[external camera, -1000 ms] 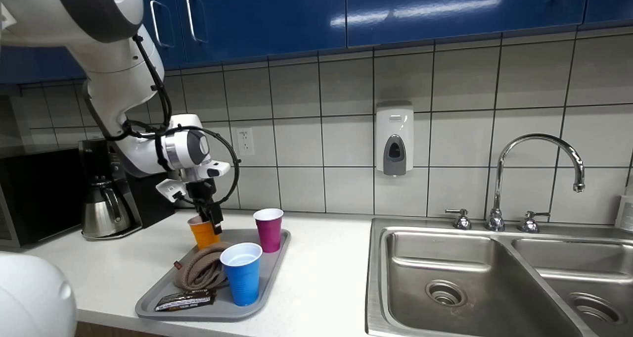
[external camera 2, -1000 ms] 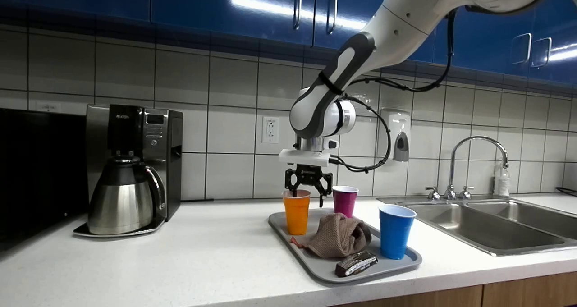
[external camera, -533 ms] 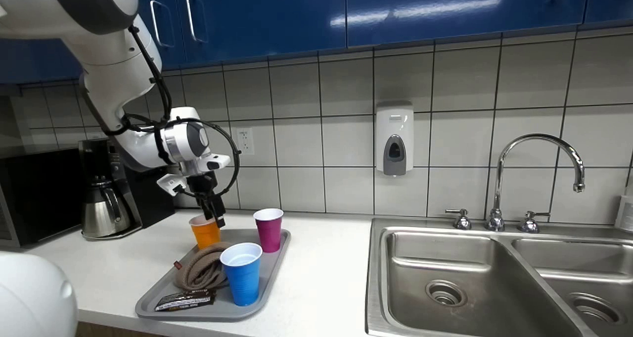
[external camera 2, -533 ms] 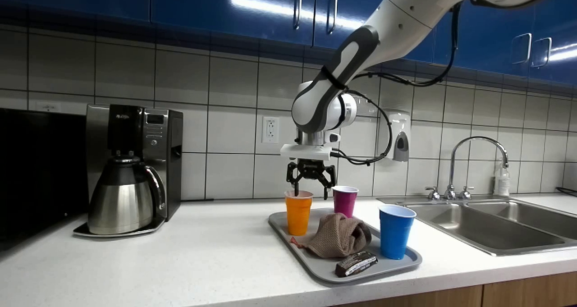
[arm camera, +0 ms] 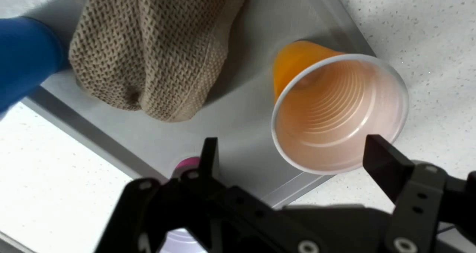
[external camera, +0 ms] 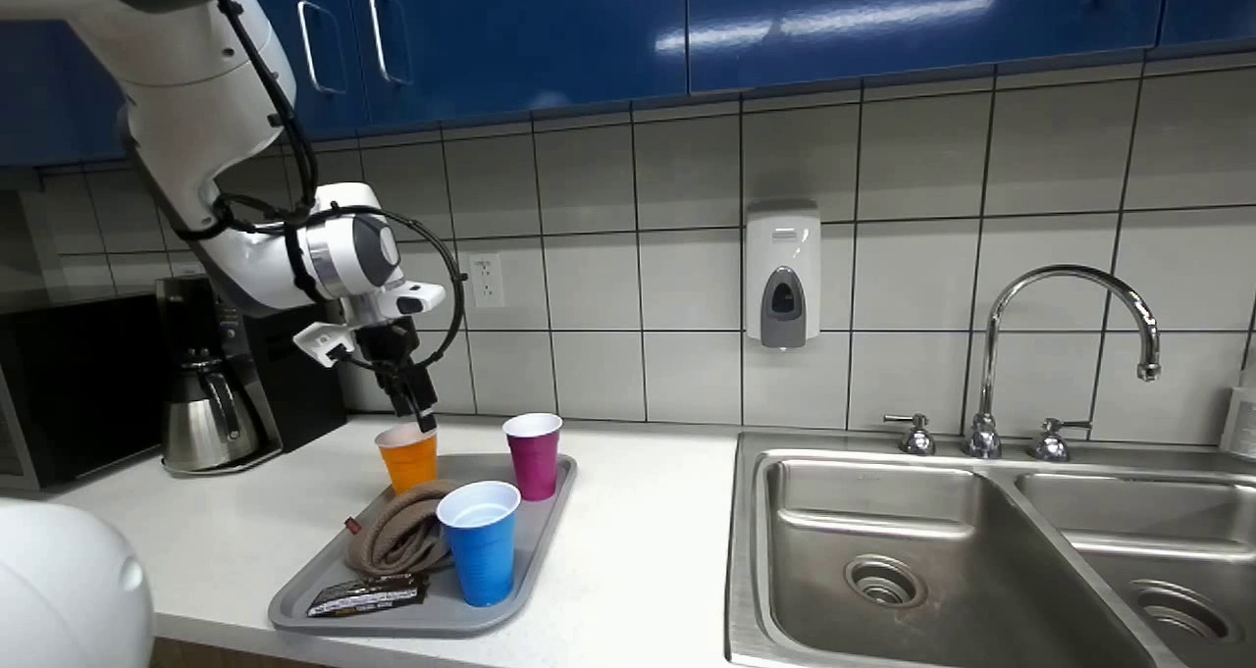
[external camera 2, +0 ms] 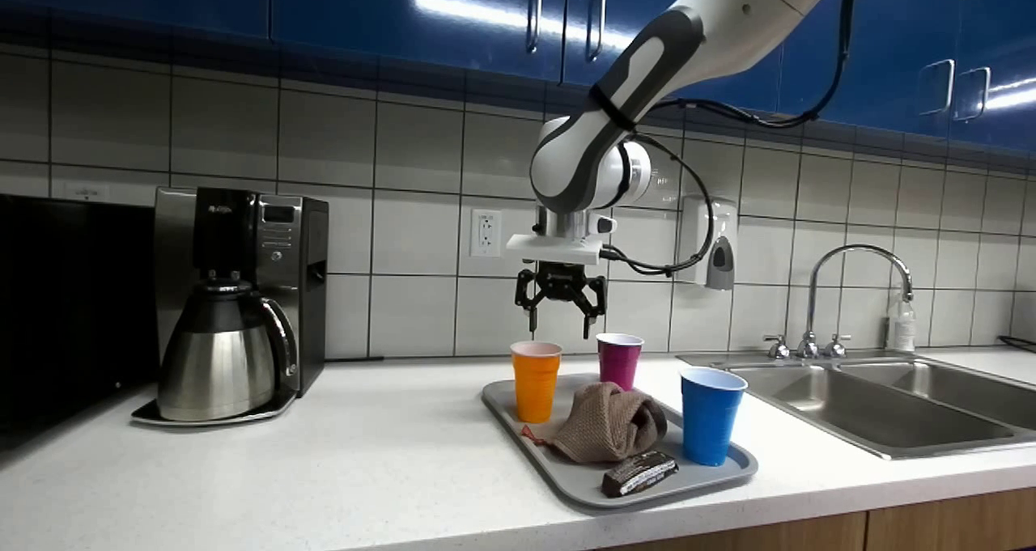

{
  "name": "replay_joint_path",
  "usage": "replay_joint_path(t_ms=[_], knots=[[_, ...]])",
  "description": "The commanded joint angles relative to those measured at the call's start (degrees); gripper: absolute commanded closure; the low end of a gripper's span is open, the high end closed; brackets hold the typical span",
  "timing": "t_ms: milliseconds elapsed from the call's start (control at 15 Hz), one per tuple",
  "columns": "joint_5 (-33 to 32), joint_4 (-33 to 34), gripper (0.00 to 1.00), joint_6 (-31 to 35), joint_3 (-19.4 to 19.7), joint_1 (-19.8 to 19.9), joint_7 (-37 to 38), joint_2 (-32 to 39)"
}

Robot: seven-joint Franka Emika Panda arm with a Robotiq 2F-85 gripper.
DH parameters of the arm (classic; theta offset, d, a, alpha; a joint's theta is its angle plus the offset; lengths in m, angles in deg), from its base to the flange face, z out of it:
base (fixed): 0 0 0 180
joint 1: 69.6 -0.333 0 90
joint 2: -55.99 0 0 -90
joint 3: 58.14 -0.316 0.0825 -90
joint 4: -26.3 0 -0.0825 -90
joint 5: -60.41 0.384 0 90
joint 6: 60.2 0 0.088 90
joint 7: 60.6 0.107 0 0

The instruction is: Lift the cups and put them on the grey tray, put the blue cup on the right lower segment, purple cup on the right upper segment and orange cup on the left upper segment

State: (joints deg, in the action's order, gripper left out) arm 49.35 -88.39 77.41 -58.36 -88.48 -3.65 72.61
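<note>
The grey tray (external camera: 476,469) lies on the counter with all three cups upright on it. The orange cup (external camera 2: 535,387) stands at its far left, the purple cup (external camera 2: 620,363) at its far right and the blue cup (external camera 2: 711,418) at its near right. My gripper (external camera 2: 560,333) is open and empty, pointing down, above and apart from the orange cup. In the wrist view, the orange cup's open mouth (arm camera: 338,113) faces up between and ahead of the spread fingers. The purple cup (arm camera: 189,161) is mostly hidden behind a finger there, and the blue cup (arm camera: 26,59) is cut off at the edge.
A brown knitted cloth (external camera 2: 603,425) lies mid-tray, with a black wrapped bar (external camera 2: 639,474) in front of it. A coffee maker (external camera 2: 295,292) stands left on the counter. A steel sink (external camera: 743,550) is at the right. Blue cabinets (external camera: 530,40) hang above.
The gripper has risen. One finger was inside the orange cup's mouth a second ago, and now both fingers are above its rim. The orange cup stays on the tray; the other cups have not moved.
</note>
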Motion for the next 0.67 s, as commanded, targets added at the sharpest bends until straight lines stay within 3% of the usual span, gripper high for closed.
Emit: replay_joint_path(t_ms=[0, 333, 600], knots=[[-1.98, -4.53, 0.0, -0.3, -1.44, 0.84, -0.24, -4.89], [-2.78, -8.18, 0.0, -0.26, -2.76, 1.84, -3.48, -8.89], [-1.01, -11.92, 0.0, -0.97, -4.02, 3.42, -12.27, -12.92]])
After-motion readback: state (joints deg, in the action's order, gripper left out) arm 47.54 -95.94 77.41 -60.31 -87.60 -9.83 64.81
